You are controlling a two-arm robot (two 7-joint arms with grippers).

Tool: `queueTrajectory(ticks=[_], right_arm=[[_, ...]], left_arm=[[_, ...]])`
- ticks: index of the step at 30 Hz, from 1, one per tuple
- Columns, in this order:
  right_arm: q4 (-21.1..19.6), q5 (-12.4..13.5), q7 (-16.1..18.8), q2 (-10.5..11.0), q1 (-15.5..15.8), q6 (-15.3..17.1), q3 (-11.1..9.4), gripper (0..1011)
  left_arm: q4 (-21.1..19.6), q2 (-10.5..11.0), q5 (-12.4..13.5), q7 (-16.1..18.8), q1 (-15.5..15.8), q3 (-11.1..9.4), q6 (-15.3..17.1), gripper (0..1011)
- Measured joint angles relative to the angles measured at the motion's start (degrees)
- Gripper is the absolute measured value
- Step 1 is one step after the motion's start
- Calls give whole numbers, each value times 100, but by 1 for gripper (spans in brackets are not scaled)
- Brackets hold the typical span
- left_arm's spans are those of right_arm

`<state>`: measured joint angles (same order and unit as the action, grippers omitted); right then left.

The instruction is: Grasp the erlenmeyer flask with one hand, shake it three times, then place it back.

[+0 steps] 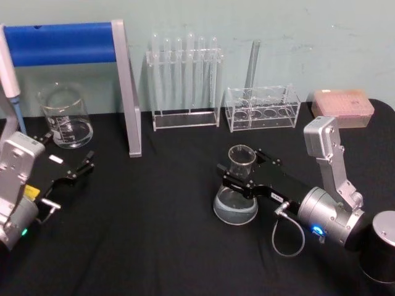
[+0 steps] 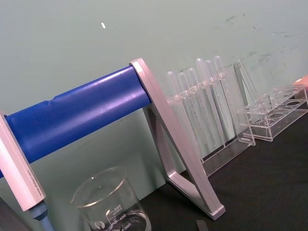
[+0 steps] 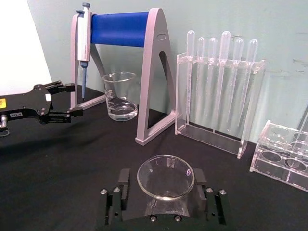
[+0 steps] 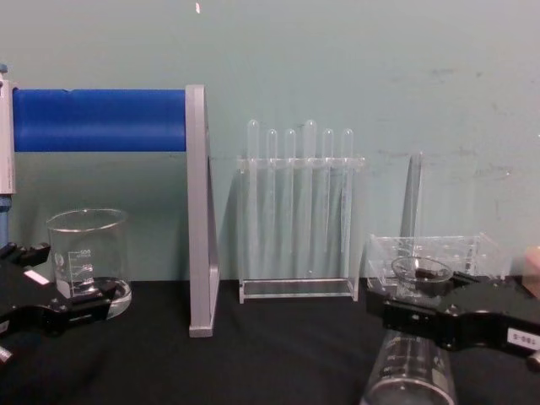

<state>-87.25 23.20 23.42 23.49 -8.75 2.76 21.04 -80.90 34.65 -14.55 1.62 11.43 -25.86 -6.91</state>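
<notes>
On the black table point(image 1: 160, 246), right of centre, the flask point(image 1: 237, 196) has its neck between the opening jaws of the right gripper point(image 1: 237, 179); left gripper point(image 1: 73, 159) spread open near the left edge.

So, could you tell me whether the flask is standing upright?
Upright: the erlenmeyer flask has its base on the table, rim up, neck between the right gripper jaws.

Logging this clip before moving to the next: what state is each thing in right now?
Flask: upright on the table, neck between the right gripper's fingers.
Right gripper: opening around the flask's neck.
Left gripper: open, holding nothing, near the beaker.
Beaker: upright, untouched.
Test tubes: standing in their rack.
Pipette: hanging on the blue stand.
</notes>
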Motion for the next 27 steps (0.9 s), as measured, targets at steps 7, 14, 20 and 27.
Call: queueTrajectory(ticks=[7, 14, 20, 27], right_arm=[[0, 2, 1, 0, 0, -1, 0, 984], [1, 3, 1, 0, 0, -1, 0, 1000], [3, 9, 2, 0, 0, -4, -3, 1000], [-46, 100, 82, 115, 73, -17, -98, 1000]], left_arm=[[0, 0, 0, 0, 0, 0, 0, 1001], [0, 0, 0, 0, 0, 0, 0, 1001], [0, 0, 0, 0, 0, 0, 0, 1001], [0, 0, 0, 0, 0, 0, 0, 1001]])
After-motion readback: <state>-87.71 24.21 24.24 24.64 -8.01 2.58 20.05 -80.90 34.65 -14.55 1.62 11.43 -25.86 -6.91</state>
